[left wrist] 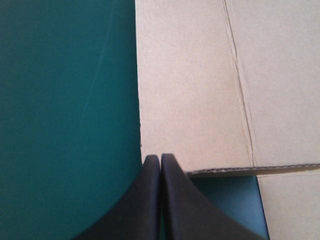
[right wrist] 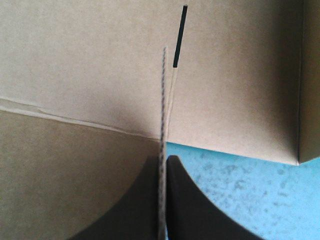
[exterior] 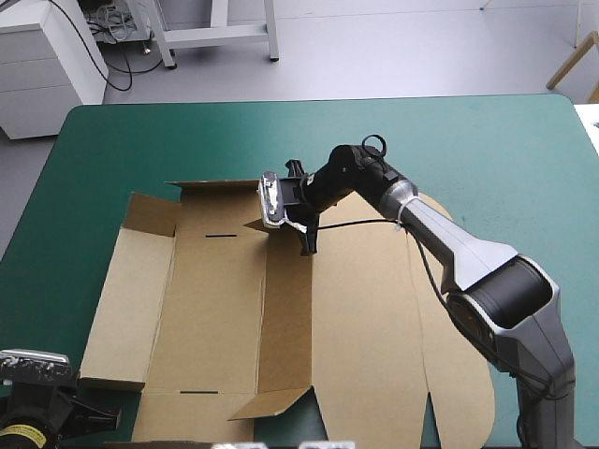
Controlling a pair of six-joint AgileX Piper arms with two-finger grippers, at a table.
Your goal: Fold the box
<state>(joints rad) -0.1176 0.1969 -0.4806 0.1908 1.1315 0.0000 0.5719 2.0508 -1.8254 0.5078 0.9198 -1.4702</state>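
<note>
The brown box [exterior: 360, 318] lies as a cut sheet on the teal-green cover, with its long left panel [exterior: 122, 304] and a middle wall [exterior: 285, 313] raised. My right gripper [exterior: 305, 234] reaches over the sheet to the far end of that wall. In the right wrist view it [right wrist: 163, 161] is shut on a thin upright flap edge [right wrist: 163, 100], with a dark slot [right wrist: 179, 40] just ahead. My left gripper [exterior: 94, 416] sits at the near left corner. Its fingers [left wrist: 160, 159] are shut and hold nothing, with their tip at the board's edge [left wrist: 190, 100].
The lid's rounded flaps [exterior: 459, 374] spread toward the near right, under the right arm. Bare teal-green cover [exterior: 487, 150] stretches from the box to the far and right edges. A narrow strip of cover [exterior: 47, 281] runs along the box's left side.
</note>
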